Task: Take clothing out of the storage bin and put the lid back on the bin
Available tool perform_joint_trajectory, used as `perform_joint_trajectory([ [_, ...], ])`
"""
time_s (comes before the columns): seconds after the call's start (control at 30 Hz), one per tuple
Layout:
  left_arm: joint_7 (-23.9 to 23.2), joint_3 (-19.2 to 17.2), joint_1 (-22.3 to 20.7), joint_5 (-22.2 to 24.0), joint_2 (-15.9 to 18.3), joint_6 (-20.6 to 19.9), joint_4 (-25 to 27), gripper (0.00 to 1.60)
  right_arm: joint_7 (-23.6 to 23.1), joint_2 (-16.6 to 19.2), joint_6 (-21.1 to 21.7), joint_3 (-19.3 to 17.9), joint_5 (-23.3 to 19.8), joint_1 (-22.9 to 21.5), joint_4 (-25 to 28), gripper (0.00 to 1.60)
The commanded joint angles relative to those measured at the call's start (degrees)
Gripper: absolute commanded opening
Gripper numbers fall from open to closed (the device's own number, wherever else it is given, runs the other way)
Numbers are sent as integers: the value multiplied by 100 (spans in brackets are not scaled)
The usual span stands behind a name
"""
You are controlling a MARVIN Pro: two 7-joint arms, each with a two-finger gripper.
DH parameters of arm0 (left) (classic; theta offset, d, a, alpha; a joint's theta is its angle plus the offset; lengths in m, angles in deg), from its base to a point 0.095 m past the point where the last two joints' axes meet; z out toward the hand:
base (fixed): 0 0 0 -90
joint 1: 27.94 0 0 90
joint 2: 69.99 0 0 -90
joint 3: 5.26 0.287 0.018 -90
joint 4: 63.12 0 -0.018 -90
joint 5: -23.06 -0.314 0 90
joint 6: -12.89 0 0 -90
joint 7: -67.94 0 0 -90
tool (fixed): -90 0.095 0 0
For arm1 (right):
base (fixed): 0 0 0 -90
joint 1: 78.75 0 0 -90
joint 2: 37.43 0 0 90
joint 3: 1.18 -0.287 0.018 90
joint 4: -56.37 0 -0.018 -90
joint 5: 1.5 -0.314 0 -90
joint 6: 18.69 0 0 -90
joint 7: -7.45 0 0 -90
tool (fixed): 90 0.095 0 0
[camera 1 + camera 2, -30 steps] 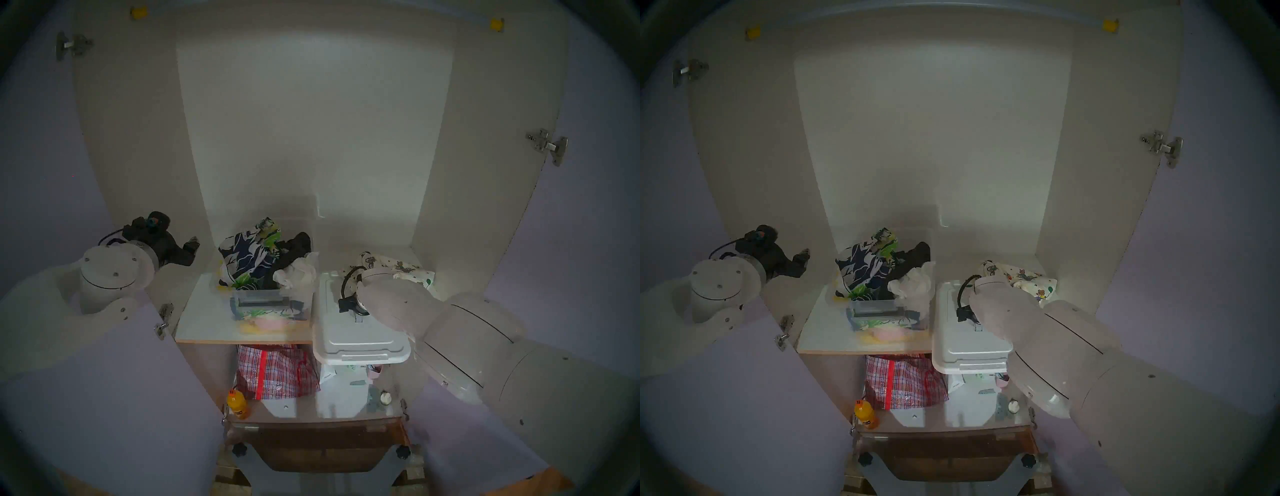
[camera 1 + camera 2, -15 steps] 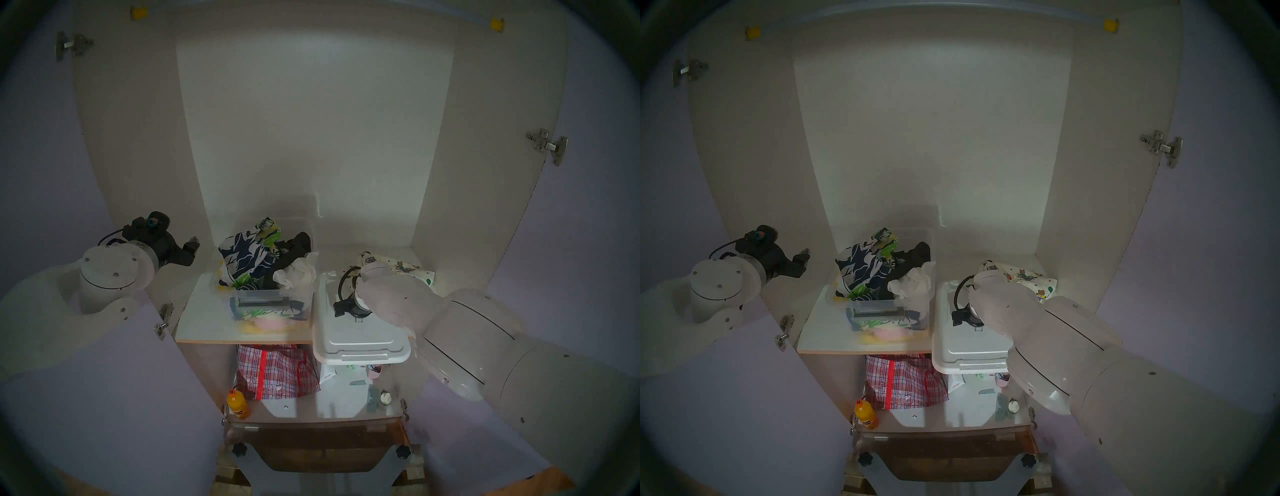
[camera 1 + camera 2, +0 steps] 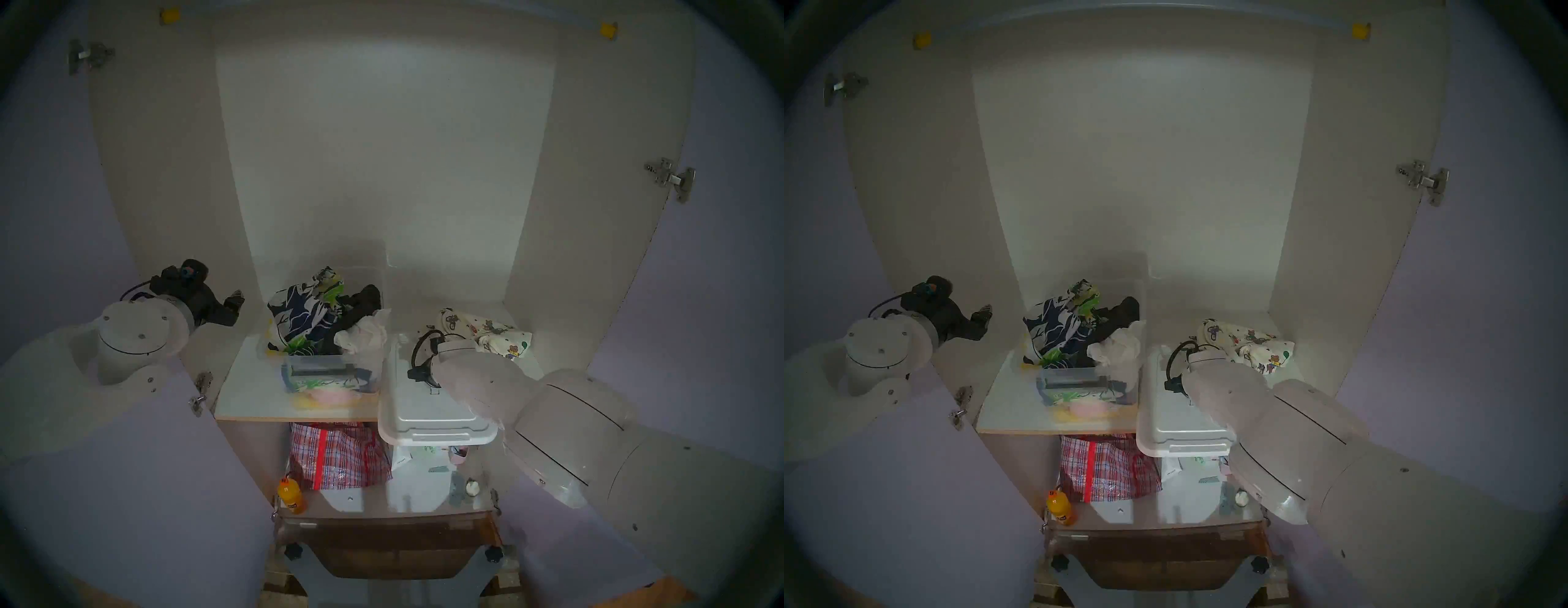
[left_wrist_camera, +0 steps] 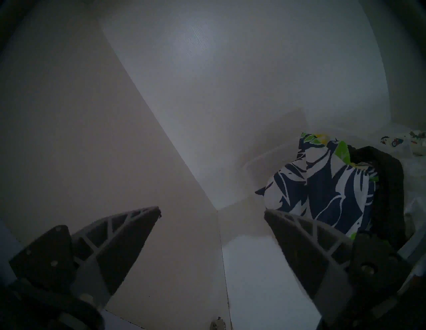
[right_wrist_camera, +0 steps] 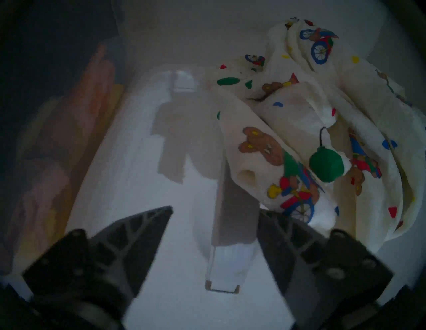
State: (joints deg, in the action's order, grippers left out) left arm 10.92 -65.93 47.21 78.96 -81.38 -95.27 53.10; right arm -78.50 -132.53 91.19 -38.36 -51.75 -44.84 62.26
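On the upper cabinet shelf (image 3: pixel 250 395) stands the storage bin (image 3: pixel 331 373), a clear box with a grey latch bar on its front, open-topped and heaped with cloth. A navy-and-white leaf-print cloth (image 3: pixel 303 316) rises at its 10 o'clock side, a black garment (image 3: pixel 360 299) lies at 1 o'clock and a plain white cloth (image 3: pixel 365 335) hangs over the rim at 3 o'clock. How much lies lower in the bin is hard to make out through the wall; only blurred green, blue, pink and yellow shapes show.

Just beside the bin at its 3 o'clock lies the lid (image 3: pixel 437 412), white, its near end jutting past the shelf edge. The right arm covers much of the lid's far half in both head views, and the right gripper itself is hidden there under the wrist. In the right wrist view the right gripper (image 5: pixel 215 213) is spread, its two dark fingers apart on either side of the grey strap handle (image 5: pixel 232 230), which runs up between them. Whether the fingertips touch the lid cannot be told.

The clothing (image 3: pixel 488 333), cream-white with little cartoon figures, lies crumpled on the shelf at the lid's 1 o'clock, out of the bin; its near edge is cut off by the arm in the head views.

The left gripper (image 4: pixel 212 212) is spread wide and empty, facing the cabinet's back corner, with the leaf-print cloth at 3 o'clock.

On the lower shelf, a red plaid woven bag (image 3: pixel 339 456) sits partly hidden under the upper shelf's edge, and an orange bottle (image 3: pixel 290 496) stands at its 7 o'clock.
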Motion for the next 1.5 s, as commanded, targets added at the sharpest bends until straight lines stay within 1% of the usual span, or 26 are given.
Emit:
perform_joint_trajectory([
  [0.0, -1, -139, -108, -17, 130, 61, 48, 160, 90, -106, -99, -46, -33, -103, 108, 60],
  [0.03, -1, -139, -108, -18, 129, 59, 48, 160, 142, -116, -103, -80, -53, -123, 103, 48],
  [0.1, 1, -138, -111, -20, 124, 55, 46, 160, 212, -121, -167, -165, -116, -171, 117, 43],
  [0.23, 6, -135, -116, -25, 109, 44, 42, 160, 536, -163, -292, -304, -168, -318, 122, 43],
  [0.27, 7, -134, -117, -27, 105, 41, 40, 160, 708, -189, -382, -308, -141, -348, 111, 42],
  [0.3, 7, -133, -118, -27, 104, 41, 40, 160, 782, -202, -347, -345, -165, -378, 107, 41],
  [0.33, 9, -132, -118, -27, 102, 39, 39, 160, 959, -225, -414, -348, -158, -407, 88, 40],
  [0.43, 11, -130, -120, -29, 97, 37, 37, 160, 1336, -229, -386, -438, -225, -498, 97, 38],
  [0.53, 12, -129, -121, -30, 93, 35, 35, 160, 1551, -176, -294, -561, -309, -600, 171, 35],
  [0.7, 13, -126, -122, -31, 90, 34, 34, 160, 1525, -148, -130, -818, -469, -839, 227, 33],
  [0.93, 13, -126, -123, -31, 93, 35, 35, 160, 1603, -189, -136, -1131, -641, -1153, 275, 31],
  [1.23, 14, -125, -124, -31, 90, 34, 33, 160, 1637, -212, -1, -1439, -846, -1479, 294, 29],
  [1.47, 14, -124, -124, -31, 88, 33, 32, 160, 1882, -269, -120, -1569, -895, -1682, 286, 26],
])
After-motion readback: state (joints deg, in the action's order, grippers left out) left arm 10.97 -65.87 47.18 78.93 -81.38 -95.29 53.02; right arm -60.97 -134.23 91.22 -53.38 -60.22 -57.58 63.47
